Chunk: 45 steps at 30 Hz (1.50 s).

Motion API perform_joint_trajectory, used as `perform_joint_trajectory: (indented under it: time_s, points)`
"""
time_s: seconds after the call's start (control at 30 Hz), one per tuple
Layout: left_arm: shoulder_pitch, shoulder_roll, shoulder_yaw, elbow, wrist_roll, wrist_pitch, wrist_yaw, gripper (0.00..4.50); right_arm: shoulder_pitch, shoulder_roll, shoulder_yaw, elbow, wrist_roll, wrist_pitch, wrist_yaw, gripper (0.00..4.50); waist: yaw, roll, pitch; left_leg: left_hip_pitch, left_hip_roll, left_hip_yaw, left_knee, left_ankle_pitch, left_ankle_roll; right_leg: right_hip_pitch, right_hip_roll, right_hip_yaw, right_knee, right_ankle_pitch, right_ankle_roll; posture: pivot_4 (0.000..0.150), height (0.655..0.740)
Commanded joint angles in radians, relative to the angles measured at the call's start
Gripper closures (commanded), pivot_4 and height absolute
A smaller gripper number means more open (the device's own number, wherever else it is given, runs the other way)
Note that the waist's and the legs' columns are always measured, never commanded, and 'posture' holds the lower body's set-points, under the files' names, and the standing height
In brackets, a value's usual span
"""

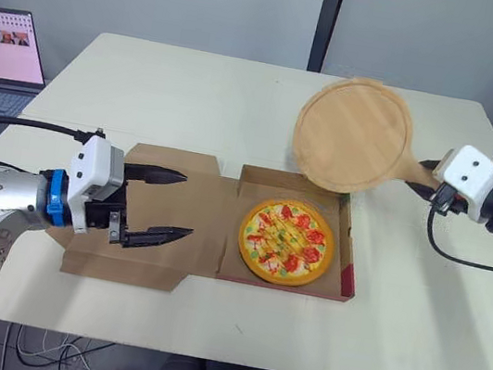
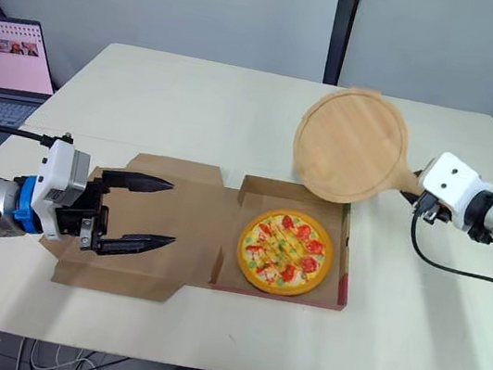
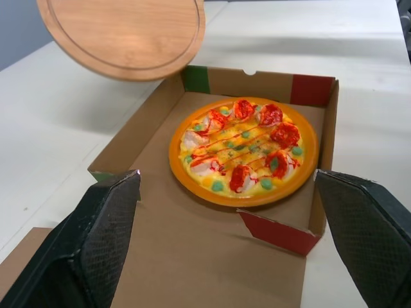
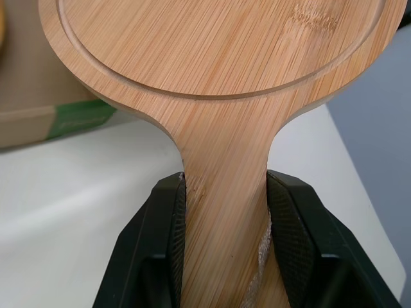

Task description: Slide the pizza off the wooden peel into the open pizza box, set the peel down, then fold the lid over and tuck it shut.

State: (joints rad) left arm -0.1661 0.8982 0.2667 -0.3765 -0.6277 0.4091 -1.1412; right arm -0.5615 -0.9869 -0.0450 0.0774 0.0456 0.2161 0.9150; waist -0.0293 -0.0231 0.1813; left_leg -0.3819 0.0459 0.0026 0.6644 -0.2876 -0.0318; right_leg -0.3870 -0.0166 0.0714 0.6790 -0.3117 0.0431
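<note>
- Hovering above the flat lid [image 1: 152, 259], my left jaws are spread wide and grasp nothing. I judge they wait there, ready to fold it.
- The lid lies open on the desk [image 1: 194, 102], joined at its hinge to the pizza box [image 1: 351, 222], so it can swing over.
- The pizza [image 1: 286, 241] sits flat inside the box, within its walls, so the slide looks done.
- The wooden peel [image 1: 353, 136] hangs bare and tilted over the box's far right corner, lifted clear of the walls.
- My right jaws are clenched on the peel's handle, one on each edge, for a steady hold. Setting it down on bare desk seems the next step.
</note>
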Motion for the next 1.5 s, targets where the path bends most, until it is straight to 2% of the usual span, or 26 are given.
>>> perform_joint_trajectory:
  time_s: [0.03, 0.23, 0.4, 0.6, 0.83, 0.97, 1.0, 1.1, 1.17, 1.23, 1.37, 1.5]
  points:
    - [-0.051, -0.014, -0.010, -0.006, -0.023, 0.014, 0.030, 0.00, 0.046, -0.048, -0.158, -0.058, 0.067, 0.071, -0.012, 2.96, 0.005, 0.000, 0.000, 0.000, 0.000, 0.000, 0.000, 0.000, 0.000, 0.000, 0.000, 0.000, 0.000, 0.000, 0.000, 0.150, 0.7368]
    - [-0.179, -0.066, -0.065, -0.007, -0.060, 0.066, 0.078, 0.00, 0.322, -0.019, -0.382, -0.267, 0.160, 0.356, -0.039, 2.96, 0.012, -0.001, 0.000, 0.000, -0.001, -0.001, 0.000, 0.000, 0.000, 0.002, -0.002, -0.001, 0.000, 0.001, 0.002, 0.150, 0.7368]
    - [-0.309, -0.105, -0.131, 0.018, -0.075, 0.096, 0.068, 0.00, 0.535, 0.069, -0.521, -0.417, 0.237, 0.627, -0.090, 2.96, 0.009, 0.000, -0.001, 0.000, -0.004, -0.001, 0.001, 0.000, 0.000, 0.003, 0.000, 0.000, 0.000, 0.001, 0.002, 0.150, 0.7368]
    - [-0.336, -0.103, -0.172, -0.005, -0.110, 0.110, -0.012, 0.00, 0.627, 0.158, -0.539, -0.467, 0.256, 0.752, -0.184, 2.96, -0.010, 0.001, -0.001, 0.001, -0.001, 0.000, 0.001, 0.000, -0.001, 0.003, 0.003, 0.002, 0.000, 0.001, 0.002, 0.150, 0.7368]
    - [-0.358, -0.113, -0.182, -0.019, -0.141, 0.140, -0.025, 0.00, 0.643, 0.230, -0.496, -0.412, 0.251, 0.761, -0.278, 2.96, -0.006, 0.001, -0.001, 0.001, -0.002, 0.000, 0.001, 0.001, -0.001, 0.003, 0.004, 0.002, 0.000, 0.001, 0.002, 0.150, 0.7368]
    - [-0.353, -0.101, -0.185, -0.027, -0.143, 0.149, -0.038, 0.00, 0.661, 0.231, -0.498, -0.404, 0.275, 0.785, -0.276, 2.96, -0.005, 0.001, -0.001, 0.000, -0.002, 0.000, 0.001, 0.001, -0.001, 0.003, 0.004, 0.002, 0.000, 0.001, 0.002, 0.150, 0.7368]
    - [-0.350, -0.101, -0.184, -0.029, -0.144, 0.151, -0.041, 0.00, 0.670, 0.225, -0.501, -0.402, 0.276, 0.781, -0.271, 2.25, -0.004, 0.001, -0.001, 0.000, -0.002, 0.000, 0.001, 0.001, -0.001, 0.003, 0.004, 0.002, 0.000, 0.001, 0.002, 0.150, 0.7368]
    - [-0.340, -0.099, -0.178, -0.036, -0.142, 0.148, -0.048, 0.00, 0.681, 0.199, -0.532, -0.402, 0.288, 0.775, -0.254, 1.39, -0.003, 0.001, -0.001, 0.000, -0.002, 0.000, 0.001, 0.001, -0.001, 0.003, 0.004, 0.002, 0.000, 0.001, 0.002, 0.150, 0.7368]
    - [-0.334, -0.098, -0.173, -0.039, -0.142, 0.147, -0.050, 0.00, 0.684, 0.177, -0.549, -0.396, 0.298, 0.756, -0.237, 0.57, -0.003, 0.001, -0.001, 0.000, -0.002, 0.000, 0.001, 0.001, -0.001, 0.003, 0.004, 0.002, 0.000, 0.001, 0.002, 0.150, 0.7368]
    - [-0.319, -0.095, -0.158, -0.044, -0.137, 0.146, -0.039, 0.00, 0.685, 0.134, -0.548, -0.399, 0.300, 0.700, -0.199, 0.02, -0.003, 0.001, -0.002, 0.000, -0.002, 0.001, 0.001, 0.001, -0.001, 0.003, 0.005, 0.002, 0.000, 0.001, 0.002, 0.150, 0.7368]
    - [-0.242, -0.087, -0.087, -0.056, -0.123, 0.159, 0.047, 0.00, 0.609, 0.078, -0.475, -0.400, 0.309, 0.529, -0.109, 0.02, -0.012, 0.001, -0.002, 0.001, 0.000, 0.001, 0.001, 0.001, -0.001, 0.003, 0.006, 0.003, -0.001, 0.001, 0.002, 0.150, 0.7368]
    - [-0.059, -0.086, 0.040, -0.116, -0.137, 0.190, 0.146, 0.00, 0.448, 0.064, -0.357, -0.387, 0.358, 0.417, 0.002, 0.02, -0.022, 0.001, -0.002, 0.002, 0.001, -0.001, 0.001, 0.001, -0.001, 0.003, 0.007, 0.003, 0.000, 0.001, 0.002, 0.150, 0.7368]
